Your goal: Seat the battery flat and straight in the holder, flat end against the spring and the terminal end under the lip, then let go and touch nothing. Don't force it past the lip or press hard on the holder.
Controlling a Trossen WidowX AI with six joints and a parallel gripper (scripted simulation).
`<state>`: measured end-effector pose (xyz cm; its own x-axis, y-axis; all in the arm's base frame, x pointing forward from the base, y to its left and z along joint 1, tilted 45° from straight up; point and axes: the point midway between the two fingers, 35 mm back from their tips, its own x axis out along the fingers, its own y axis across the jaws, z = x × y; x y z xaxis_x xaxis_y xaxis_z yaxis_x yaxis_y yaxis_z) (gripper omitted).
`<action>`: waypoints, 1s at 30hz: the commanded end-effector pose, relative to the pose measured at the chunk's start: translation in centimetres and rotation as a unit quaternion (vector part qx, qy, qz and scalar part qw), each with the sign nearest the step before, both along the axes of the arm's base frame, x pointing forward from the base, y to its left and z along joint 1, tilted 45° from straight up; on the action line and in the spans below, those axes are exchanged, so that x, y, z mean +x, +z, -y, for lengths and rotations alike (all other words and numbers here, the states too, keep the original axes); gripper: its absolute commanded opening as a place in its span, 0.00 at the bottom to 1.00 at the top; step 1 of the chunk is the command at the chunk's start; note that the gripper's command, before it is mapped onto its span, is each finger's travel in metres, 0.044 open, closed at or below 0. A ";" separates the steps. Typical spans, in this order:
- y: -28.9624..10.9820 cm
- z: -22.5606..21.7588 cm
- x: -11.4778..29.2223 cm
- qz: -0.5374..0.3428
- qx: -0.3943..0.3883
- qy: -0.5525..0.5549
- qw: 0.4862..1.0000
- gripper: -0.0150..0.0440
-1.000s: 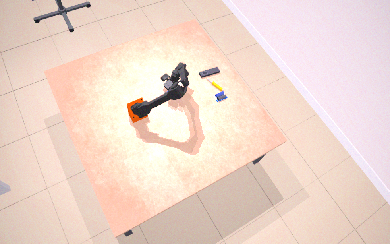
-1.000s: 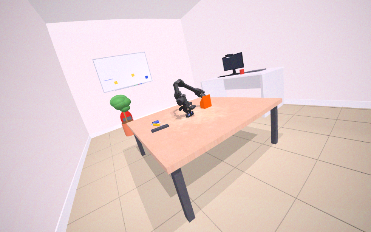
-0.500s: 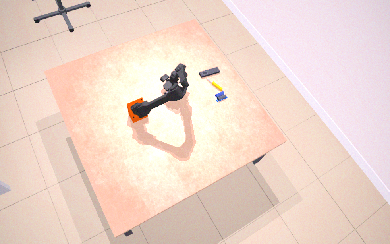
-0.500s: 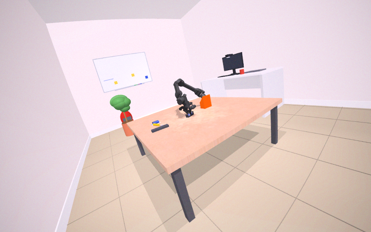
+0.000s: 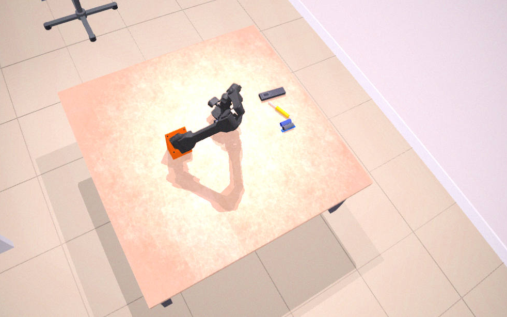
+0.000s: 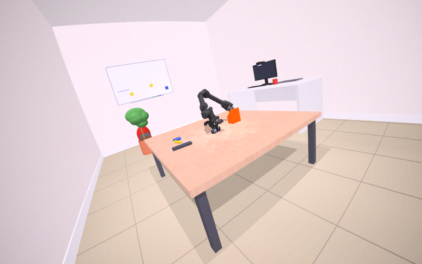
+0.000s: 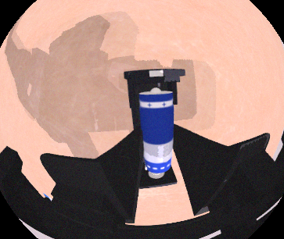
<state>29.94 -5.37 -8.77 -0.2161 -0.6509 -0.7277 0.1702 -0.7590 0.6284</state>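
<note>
The blue and white battery [image 7: 156, 126] [image 6: 217, 130] has its silver terminal nub toward the lipped end wall of the black holder [image 7: 134, 111]. In the wrist view the terminal end looks wider than the other end, so it seems tilted up, above and short of the lip [image 7: 140, 74]. The narrower flat end is low, near a silver part [image 7: 156, 175] at the holder's near end; whether it presses the spring is unclear. My gripper [image 7: 156, 130] [image 6: 216, 127] is shut on the battery, one black finger on each side. In the top view the arm hides the holder.
A dark remote-like case [image 5: 272, 93] [image 6: 182, 145], a yellow-handled tool [image 5: 282, 111] [image 6: 177, 142] and a blue and grey cylinder pair [image 5: 287, 125] [image 6: 177, 139] lie off to the side. The arm's orange base plate [image 5: 173, 154] is on the table [image 5: 216, 240].
</note>
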 end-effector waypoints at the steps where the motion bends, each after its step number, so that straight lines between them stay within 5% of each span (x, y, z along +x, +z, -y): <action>1: 0.1 0.1 -0.2 0.001 -0.001 0.004 1.000 0.40; 30: 0.3 0.2 -0.9 0.007 0.004 0.008 1.000 0.40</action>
